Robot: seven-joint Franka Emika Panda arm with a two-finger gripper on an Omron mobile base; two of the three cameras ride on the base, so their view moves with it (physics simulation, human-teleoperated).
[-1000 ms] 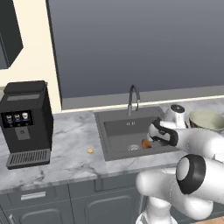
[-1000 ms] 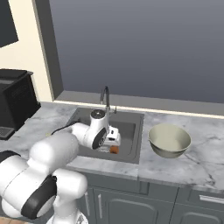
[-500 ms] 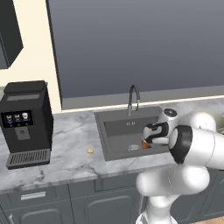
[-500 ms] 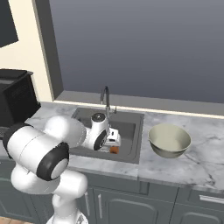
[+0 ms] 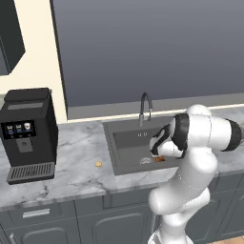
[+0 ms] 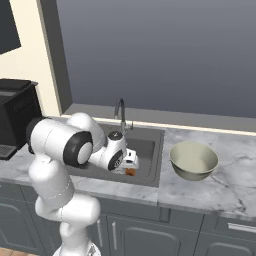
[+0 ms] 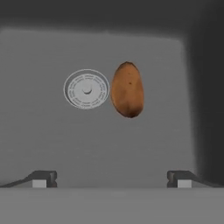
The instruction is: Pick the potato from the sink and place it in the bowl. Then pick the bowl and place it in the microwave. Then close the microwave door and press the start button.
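**Potato not yet lifted from the sink**

Potato (image 7: pixel 127 89) lay on the dark floor of the sink (image 5: pixel 125 143), just beside the round metal drain (image 7: pixel 86 89) and apart from the basin walls. In the hand view it sat ahead of the gripper (image 7: pixel 111 178), roughly centred between the two fingertips, with bare basin floor between them and it. The jaws were spread as wide as they go and held nothing.

From the right base view the arm reached down into the basin, the hand low beside the faucet (image 6: pixel 121 111) and the orange-brown lump showing just under it. The bowl (image 6: pixel 193 160) stood on the marble counter (image 6: pixel 225 185) to the right of the sink, upright and with nothing in it.

By that evidence, none of the task had been completed. The first pick was only at the approach stage: the hand was lined up over its target but had not touched it. Grasping, the transfer to the bowl, carrying the bowl to the microwave, closing its door and pressing start all remained.
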